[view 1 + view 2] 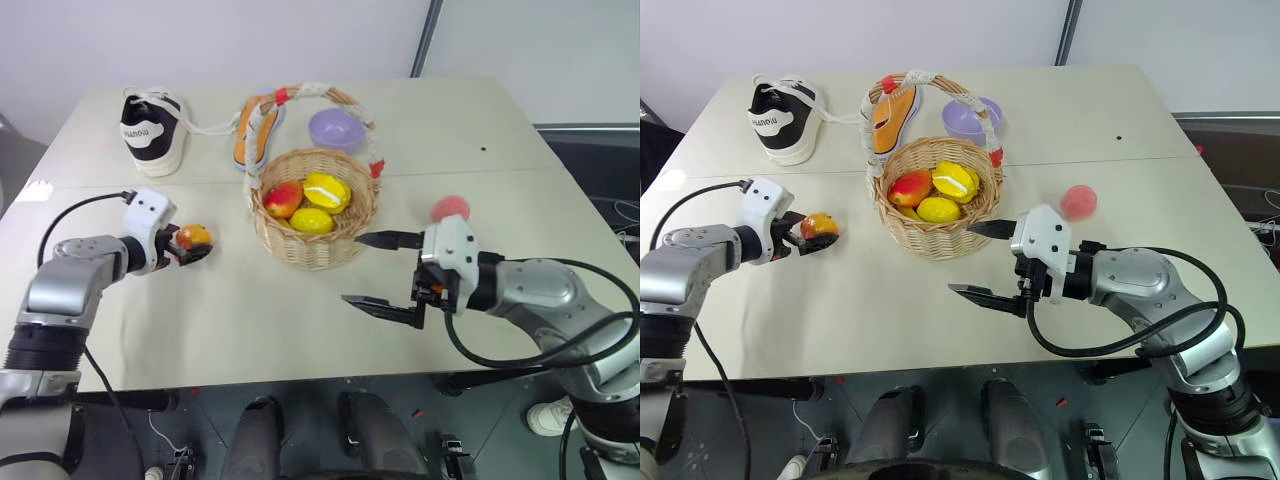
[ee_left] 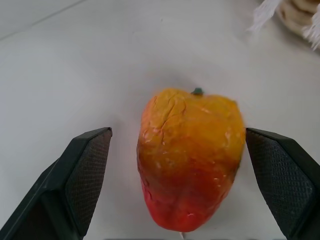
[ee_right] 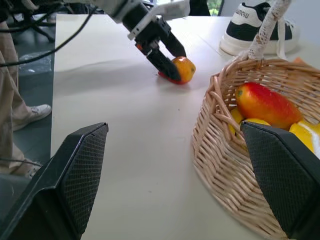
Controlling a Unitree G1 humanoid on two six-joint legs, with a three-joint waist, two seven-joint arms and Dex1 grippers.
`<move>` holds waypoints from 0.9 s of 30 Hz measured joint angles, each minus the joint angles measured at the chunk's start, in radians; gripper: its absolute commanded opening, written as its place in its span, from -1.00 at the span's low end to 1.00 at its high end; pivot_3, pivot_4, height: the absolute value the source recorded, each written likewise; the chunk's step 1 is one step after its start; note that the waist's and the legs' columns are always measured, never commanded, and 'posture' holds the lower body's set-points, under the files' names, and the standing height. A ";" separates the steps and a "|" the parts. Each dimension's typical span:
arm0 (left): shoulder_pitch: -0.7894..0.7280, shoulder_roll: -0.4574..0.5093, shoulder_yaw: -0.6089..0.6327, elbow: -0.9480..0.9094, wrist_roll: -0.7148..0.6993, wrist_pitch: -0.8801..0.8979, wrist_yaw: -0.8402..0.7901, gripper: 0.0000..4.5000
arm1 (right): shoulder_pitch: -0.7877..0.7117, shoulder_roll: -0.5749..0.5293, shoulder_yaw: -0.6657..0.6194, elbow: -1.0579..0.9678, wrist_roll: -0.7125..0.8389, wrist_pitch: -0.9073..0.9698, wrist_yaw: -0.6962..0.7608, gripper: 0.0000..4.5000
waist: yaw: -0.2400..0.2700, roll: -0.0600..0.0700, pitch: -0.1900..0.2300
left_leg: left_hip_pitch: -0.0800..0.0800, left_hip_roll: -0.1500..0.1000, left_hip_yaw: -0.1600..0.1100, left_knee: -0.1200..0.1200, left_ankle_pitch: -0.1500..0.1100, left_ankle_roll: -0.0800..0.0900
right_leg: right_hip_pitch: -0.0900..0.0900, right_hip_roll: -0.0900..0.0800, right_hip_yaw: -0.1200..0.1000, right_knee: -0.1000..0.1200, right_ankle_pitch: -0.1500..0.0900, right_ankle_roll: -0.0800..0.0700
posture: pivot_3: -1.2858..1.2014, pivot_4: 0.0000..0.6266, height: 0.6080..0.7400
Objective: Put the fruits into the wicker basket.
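Nearest, the right gripper [image 1: 385,270] hovers over the worktop [image 1: 280,330] beside the basket [image 1: 315,235], jaws spread and empty. Further left, the left gripper [image 1: 190,248] has its jaws spread around a red-orange mango [image 1: 194,236] lying on the worktop. Four fruits [image 1: 312,200] sit in the basket. A pink peach [image 1: 452,208] lies right of it. Behind stand a lilac bowl [image 1: 335,128] and a shoe [image 1: 152,130].
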 measured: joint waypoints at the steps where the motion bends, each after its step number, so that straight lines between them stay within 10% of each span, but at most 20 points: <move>1: -0.004 -0.004 -0.004 0.007 0.005 0.001 -0.001 0.75 | -0.001 0.002 0.003 0.002 -0.003 -0.001 0.000 1.00 | 0.000 0.000 0.000 | 0.000 0.000 0.000 0.000 0.000 0.000 | 0.000 0.000 0.000 0.000 0.001 0.001 | 0.03 -0.52 1.00; 4: -0.013 -0.005 -0.004 0.028 0.022 0.001 0.002 0.16 | -0.006 0.007 0.003 0.009 -0.019 -0.006 0.000 1.00 | -0.003 0.000 0.000 | 0.000 0.000 0.000 0.000 0.000 0.000 | 0.000 0.000 0.000 0.000 0.001 0.001 | 0.03 -0.52 1.00; 17: 0.105 0.059 0.274 -0.386 -0.225 0.099 -0.109 0.16 | -0.013 -0.029 -0.051 0.065 -0.047 -0.028 0.018 1.00 | 0.010 -0.001 0.000 | 0.000 0.000 0.000 0.001 0.000 0.000 | 0.000 -0.001 0.000 0.000 -0.001 -0.002 | 0.03 -0.52 1.00; 24: -0.132 -0.191 0.027 -0.542 -0.263 0.240 0.086 0.16 | -0.003 -0.048 -0.156 0.203 -0.072 -0.049 0.004 1.00 | 0.018 -0.001 0.000 | 0.001 -0.002 0.000 0.003 0.000 0.000 | 0.004 0.001 0.003 0.001 0.001 0.005 | 0.03 -0.52 1.00; 27: -0.190 -0.286 -0.095 -0.472 -0.195 0.225 0.145 0.64 | -0.023 -0.020 -0.202 0.308 -0.120 -0.050 -0.096 1.00 | 0.020 -0.001 -0.001 | 0.002 -0.002 0.000 0.003 0.000 0.000 | 0.004 0.001 0.003 0.001 0.002 0.005 | 0.03 -0.52 1.00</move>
